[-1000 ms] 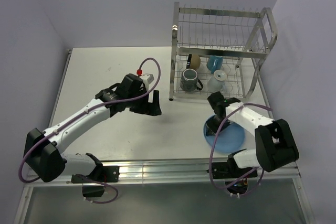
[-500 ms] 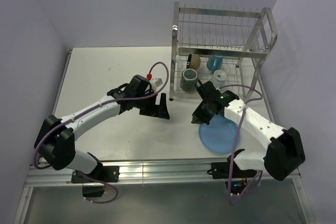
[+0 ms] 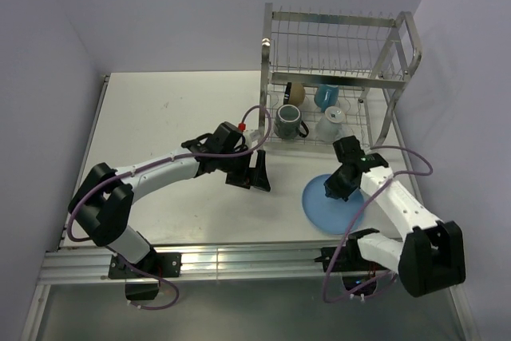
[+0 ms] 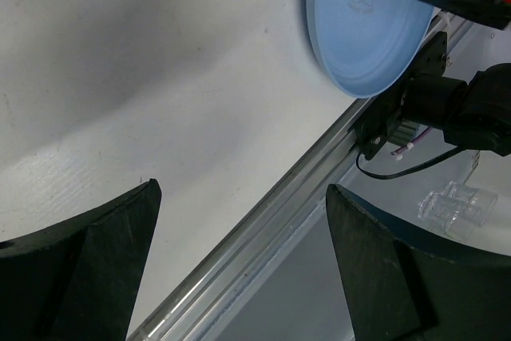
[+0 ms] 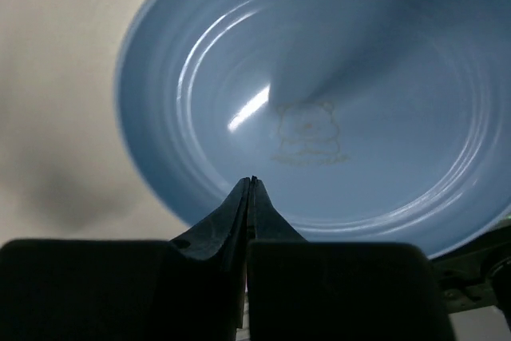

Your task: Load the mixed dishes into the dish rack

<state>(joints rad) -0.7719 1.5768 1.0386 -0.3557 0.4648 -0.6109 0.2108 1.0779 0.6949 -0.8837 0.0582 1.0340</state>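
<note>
Light blue plate (image 3: pixel 323 215) lies at 6 o'clock of dish rack (image 3: pixel 335 37). Right gripper (image 3: pixel 332 189), pinched shut & empty, hovers over it (prob. to push it); left gripper (image 3: pixel 259 172) gapes wide at plate's 9 o'clock.

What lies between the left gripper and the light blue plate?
Only bare white table separates the left gripper from the plate; the top view shows it.

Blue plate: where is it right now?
Top view: the light blue plate lies on the near right part of the table, just in front of the dish rack, directly under the shut right gripper.
</note>
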